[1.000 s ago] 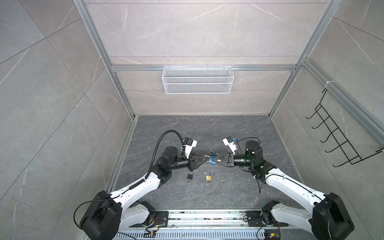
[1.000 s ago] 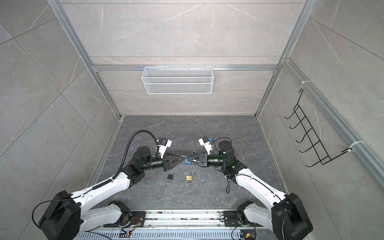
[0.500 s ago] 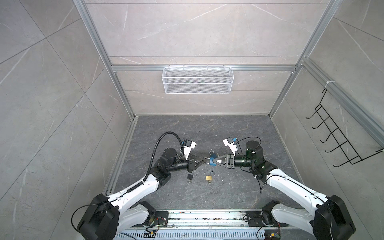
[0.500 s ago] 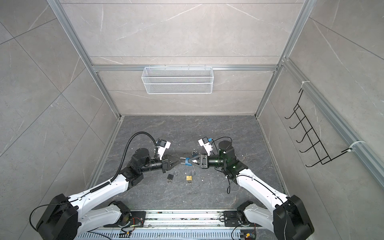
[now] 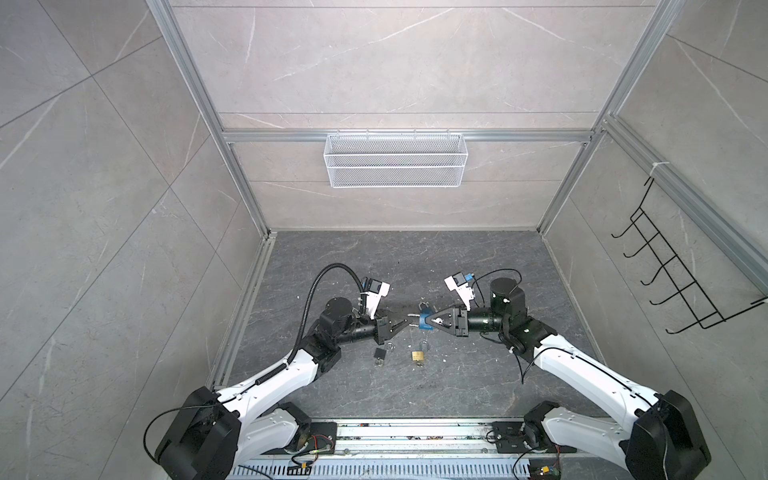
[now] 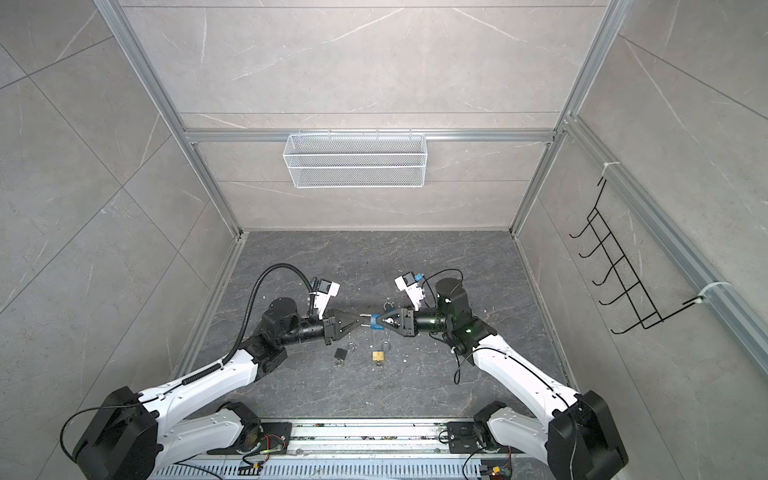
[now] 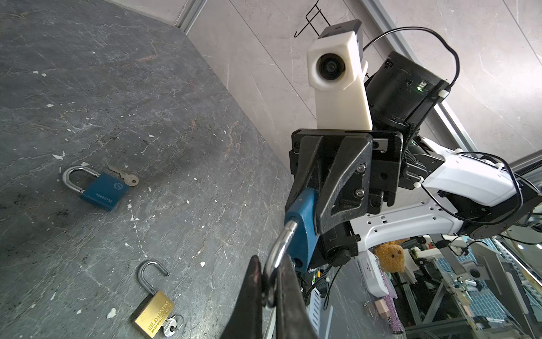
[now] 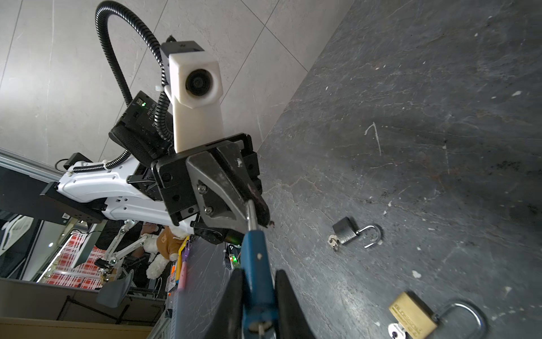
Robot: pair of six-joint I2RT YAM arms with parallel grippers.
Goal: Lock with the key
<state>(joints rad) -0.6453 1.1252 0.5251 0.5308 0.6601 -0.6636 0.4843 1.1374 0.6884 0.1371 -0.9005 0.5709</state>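
Note:
A blue padlock (image 5: 424,323) (image 6: 376,324) hangs in the air between the two arms. My right gripper (image 8: 258,281) (image 5: 432,323) is shut on its body (image 8: 254,258). My left gripper (image 7: 271,276) (image 5: 409,322) is shut on its steel shackle (image 7: 280,252) (image 8: 251,215). A small pale metal piece, maybe a key (image 8: 259,326), shows at the base of the body between the right fingers; I cannot tell for sure.
On the dark floor lie a second blue padlock (image 7: 104,190) with a loose key (image 7: 124,177) beside it, a brass padlock (image 7: 154,312) (image 5: 417,355) with open shackle and key inserted, and a dark grey padlock (image 8: 346,232) (image 5: 379,353), also open with a key.
The left gripper's jaws have closed on the shackle of the held blue padlock. The right gripper has kept its hold on the body, nearly still.

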